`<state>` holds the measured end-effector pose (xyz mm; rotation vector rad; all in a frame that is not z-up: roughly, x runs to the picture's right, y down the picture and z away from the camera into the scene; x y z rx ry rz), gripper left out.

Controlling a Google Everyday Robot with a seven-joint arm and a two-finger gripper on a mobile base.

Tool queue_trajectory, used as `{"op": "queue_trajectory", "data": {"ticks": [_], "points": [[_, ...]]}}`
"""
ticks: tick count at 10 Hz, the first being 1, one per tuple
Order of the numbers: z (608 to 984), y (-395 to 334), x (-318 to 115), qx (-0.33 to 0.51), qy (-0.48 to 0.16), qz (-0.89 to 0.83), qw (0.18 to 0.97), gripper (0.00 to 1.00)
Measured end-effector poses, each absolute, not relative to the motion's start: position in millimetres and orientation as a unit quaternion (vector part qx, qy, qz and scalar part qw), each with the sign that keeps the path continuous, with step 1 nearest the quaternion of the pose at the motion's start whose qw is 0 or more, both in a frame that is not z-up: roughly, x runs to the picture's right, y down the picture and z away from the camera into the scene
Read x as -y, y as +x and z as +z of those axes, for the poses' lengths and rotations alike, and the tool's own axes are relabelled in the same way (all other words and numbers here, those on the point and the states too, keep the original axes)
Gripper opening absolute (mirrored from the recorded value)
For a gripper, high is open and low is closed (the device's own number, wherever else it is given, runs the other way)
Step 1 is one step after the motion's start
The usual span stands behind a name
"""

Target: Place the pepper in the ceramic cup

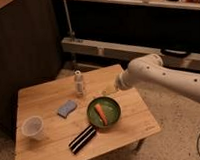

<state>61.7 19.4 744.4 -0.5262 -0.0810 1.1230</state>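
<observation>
The pepper [101,114], small and orange-red, lies inside the green pan [110,105] at the middle of the wooden table [51,146]. The ceramic cup [33,128], pale and handleless, stands upright near the table's left front edge, well apart from the pan. My gripper [116,88] is at the end of the white arm that reaches in from the right. It hovers over the table just behind and to the right of the pan, clear of the pepper.
A small white shaker [79,84] stands behind the pan. A blue sponge [67,107] lies between the pan and the cup. The pan's black striped handle [82,139] points to the front left. Dark shelving and a rail stand behind the table.
</observation>
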Motion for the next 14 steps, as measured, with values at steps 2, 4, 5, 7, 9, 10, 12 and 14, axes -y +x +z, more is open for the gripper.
{"op": "queue_trajectory", "data": {"ticks": [2, 4, 5, 7, 9, 10, 12, 14], "points": [[750, 45, -32, 0.019, -0.282, 0.52, 0.806, 0.8], [749, 39, -47, 0.009, -0.291, 0.527, 0.798, 0.8], [750, 35, -54, 0.008, -0.295, 0.53, 0.795, 0.8], [751, 26, -74, 0.007, -0.3, 0.53, 0.793, 0.8], [768, 1, -100, 0.005, -0.306, 0.523, 0.796, 0.8], [779, -10, -110, 0.002, -0.306, 0.519, 0.798, 0.8], [799, -31, -121, -0.009, -0.297, 0.517, 0.803, 0.8], [814, -26, -114, -0.023, -0.278, 0.532, 0.8, 0.8]]}}
